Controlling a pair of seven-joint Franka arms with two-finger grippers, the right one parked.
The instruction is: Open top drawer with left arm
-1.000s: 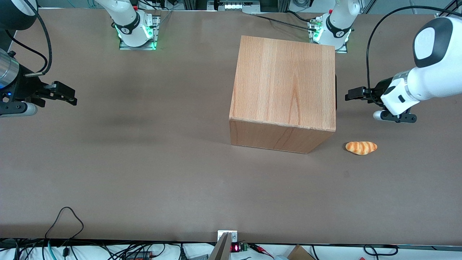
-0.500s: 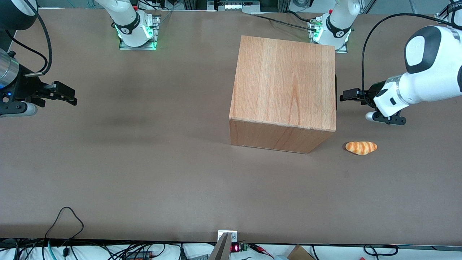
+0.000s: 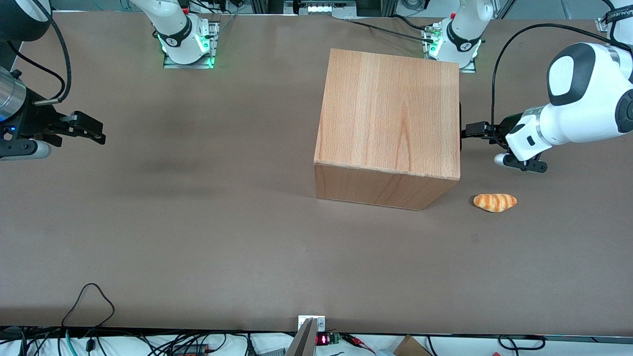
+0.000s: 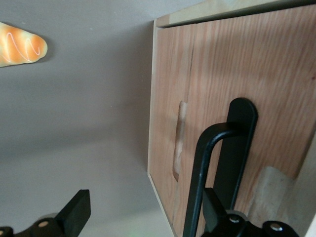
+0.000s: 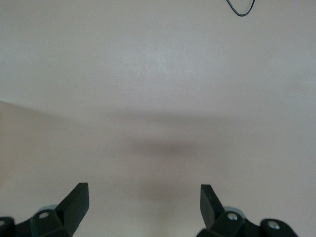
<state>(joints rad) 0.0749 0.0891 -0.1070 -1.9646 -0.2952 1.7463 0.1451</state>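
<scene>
The top drawer's front panel (image 4: pixel 276 84) is light wood and sits flush in the wooden cabinet (image 3: pixel 390 109). Its long black bar handle (image 4: pixel 212 143) stands off the panel. My left arm (image 3: pixel 568 118) reaches in level from the working arm's end of the table. The gripper (image 3: pixel 467 132) is open right in front of the drawer face. In the left wrist view the gripper (image 4: pixel 145 215) has its fingers (image 4: pixel 76 212) wide apart, and the handle bar lies inside the gap, close to one finger. From the front only a black sliver of the handle (image 3: pixel 460 126) shows past the cabinet's edge.
A small orange-striped bread roll (image 3: pixel 495 201) lies on the brown table (image 3: pixel 198 222), nearer the front camera than the gripper and beside the cabinet's corner. It also appears in the left wrist view as the roll (image 4: pixel 19 43). A narrow cut-out (image 4: pixel 180 138) marks the seam beside the handle.
The left arm has slid toward the cabinet, bringing the open gripper from a gap away right up to the drawer face. The cabinet and the roll have not moved.
</scene>
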